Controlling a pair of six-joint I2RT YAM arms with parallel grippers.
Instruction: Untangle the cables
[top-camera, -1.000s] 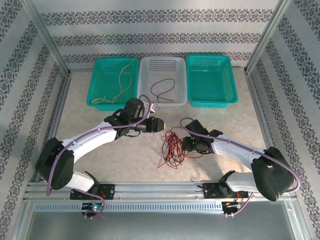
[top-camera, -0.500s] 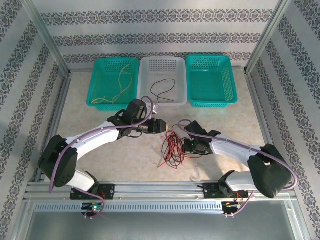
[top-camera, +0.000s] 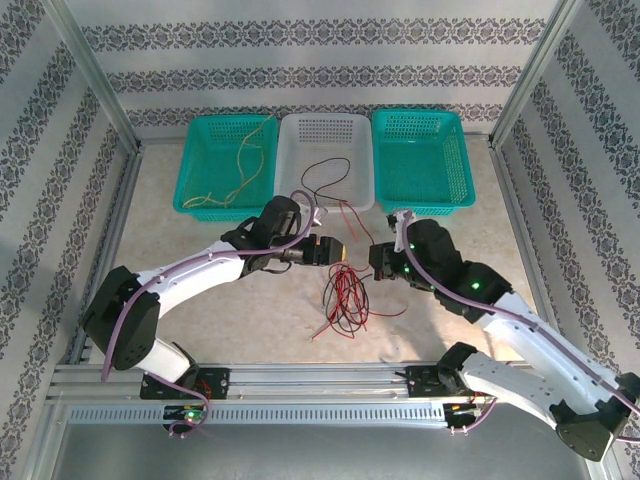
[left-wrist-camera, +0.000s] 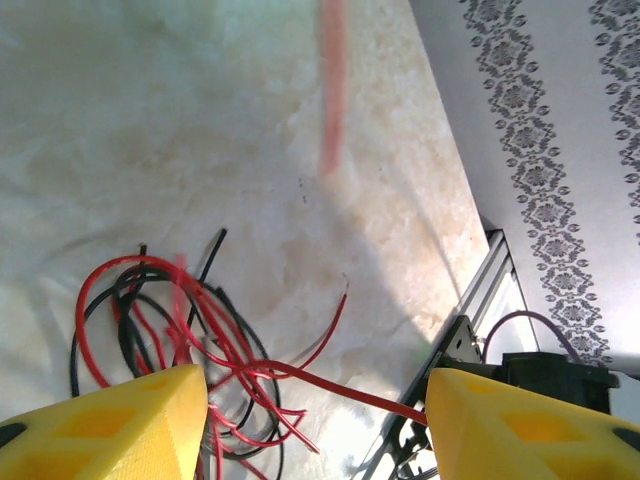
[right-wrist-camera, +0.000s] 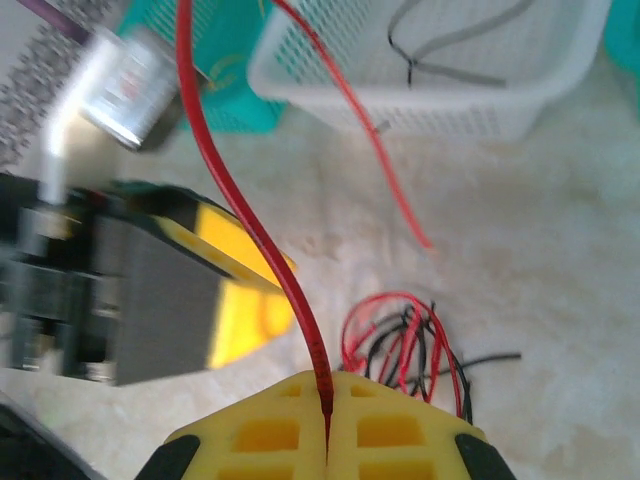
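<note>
While one red cable (right-wrist-camera: 250, 215) is pinched and lifted, the rest of the cables (top-camera: 340, 295) lie in a loose red-and-black snarl on the bench (top-camera: 250, 320), between the two arms and nearer than the baskets. A yellow cable (top-camera: 240, 165) lies in the left teal basket (top-camera: 190, 165), and a black cable (top-camera: 325, 180) lies in the white basket (top-camera: 290, 135).

The right pincer (right-wrist-camera: 327, 385) is fully closed on the red cable, which runs up and away from its yellow pads. It hangs just beside and above the snarl. The left pincer (top-camera: 340, 250) sits close opposite with its fingers (left-wrist-camera: 110, 415) roughly half spread. It grips nothing, though a red strand runs across the gap below it toward the far finger.

The main risk, as I judge it, is that the held cable is threaded through loops of the pile. Pulling further could then drag the whole bundle along, or cinch a loop tight instead of freeing one strand. A thin wire held only at the pad tips may also slip out under that tension. If the left pincer closes where it is, it could catch several strands at once. The two pincers are also near enough to knock together.
</note>
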